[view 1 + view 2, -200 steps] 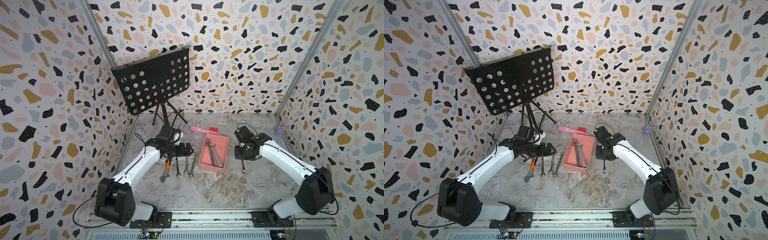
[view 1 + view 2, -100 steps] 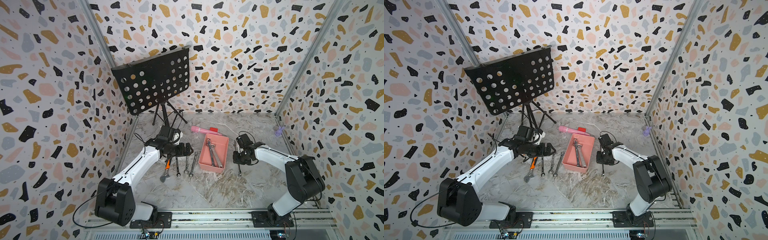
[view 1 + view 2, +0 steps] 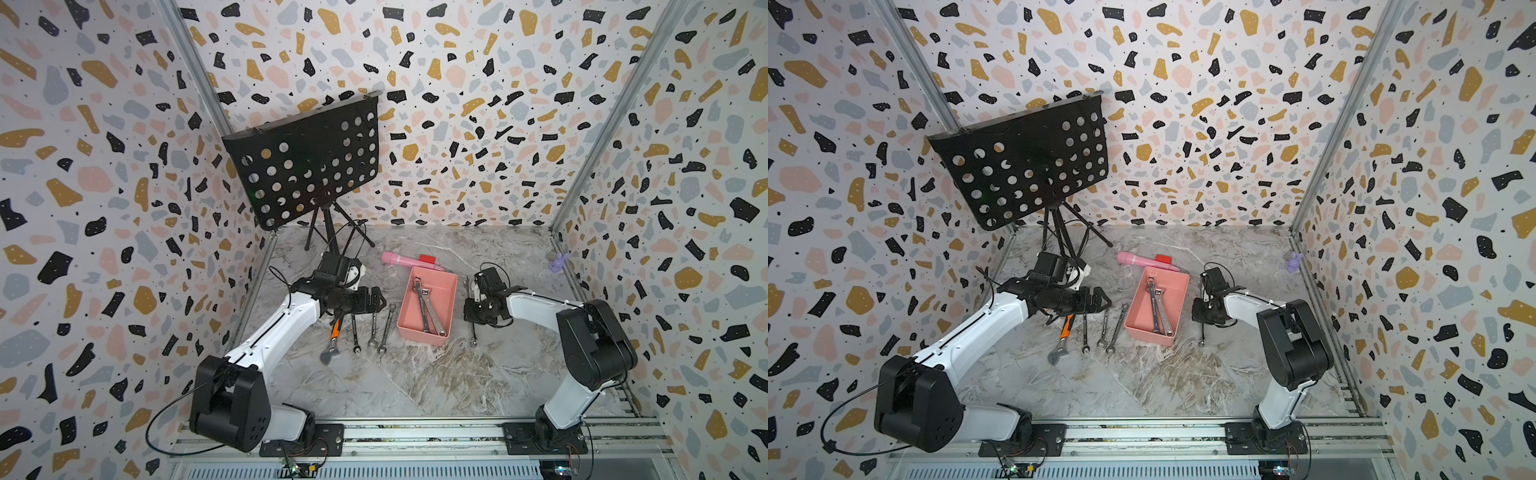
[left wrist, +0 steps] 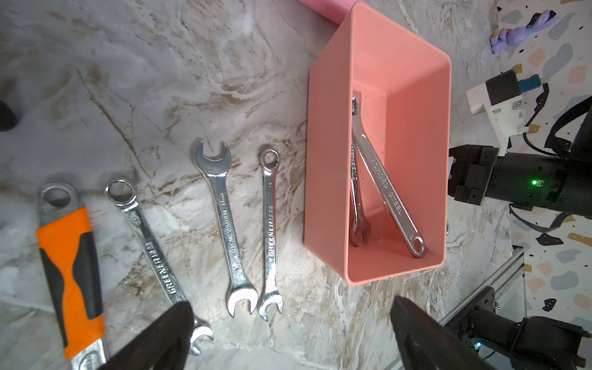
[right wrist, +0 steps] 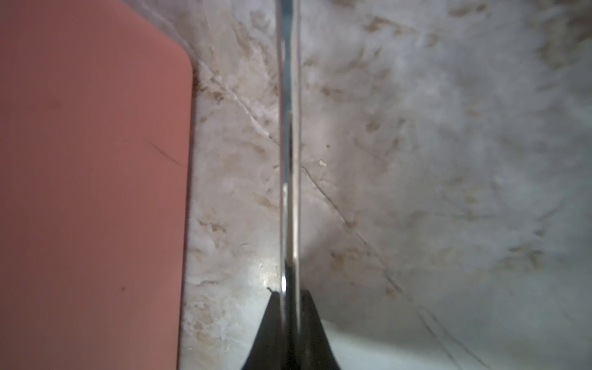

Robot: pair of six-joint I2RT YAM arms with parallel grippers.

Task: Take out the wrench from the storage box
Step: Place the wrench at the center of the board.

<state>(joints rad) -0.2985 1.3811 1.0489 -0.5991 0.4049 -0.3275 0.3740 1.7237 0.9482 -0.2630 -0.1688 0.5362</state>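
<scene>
Between right gripper (image 5: 290, 299) jaws — wrench (image 5: 289, 96).

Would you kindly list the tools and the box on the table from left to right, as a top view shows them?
Orange-handled adjustable wrench → three bare steel wrenches → storage box → slim wrench in the right arm's jaws.

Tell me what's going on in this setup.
The right tool is shut on a slim wrench, holding it low beside the storage box, outside it. Whether it touches the table is unclear. Inside the box lie two more wrenches, overlapping. The left tool is open and holds nothing, hovering above four wrenches laid in a row on the box's other side.
</scene>
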